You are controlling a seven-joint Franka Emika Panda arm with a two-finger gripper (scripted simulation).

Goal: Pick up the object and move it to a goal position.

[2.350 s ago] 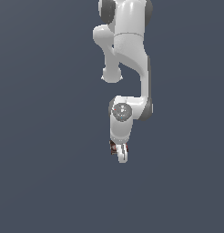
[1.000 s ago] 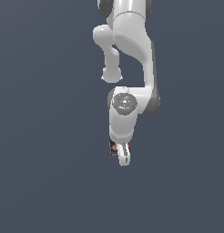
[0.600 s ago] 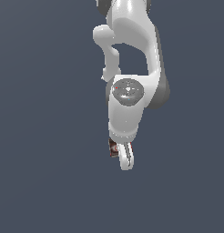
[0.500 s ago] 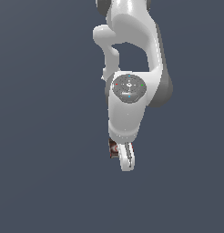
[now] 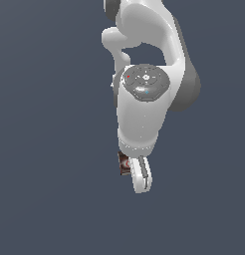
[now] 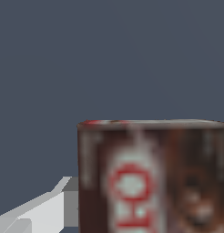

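Since 2.4 seconds ago the arm's round wrist joint (image 5: pixel 145 82) has swung up and toward the exterior camera, looming much larger, while the gripper (image 5: pixel 136 172) hangs at nearly the same spot with the box in it. Closest in the wrist view, the dark-brown box (image 6: pixel 152 177) with its red-and-white label fills the lower right of the frame, one pale finger (image 6: pixel 36 211) just beside it. Farther off in the exterior view, the jaws are pinching the box (image 5: pixel 124 163), which peeks out on the exterior view's left of the white finger (image 5: pixel 140 174), against the plain grey-blue background.

Flat, even simulator light, no cast shadows on the plain slate-grey backdrop. The white arm (image 5: pixel 144 109) shows soft shading, darker along its right flank. In the wrist view the box's label (image 6: pixel 152 182) is coarse and blurred.
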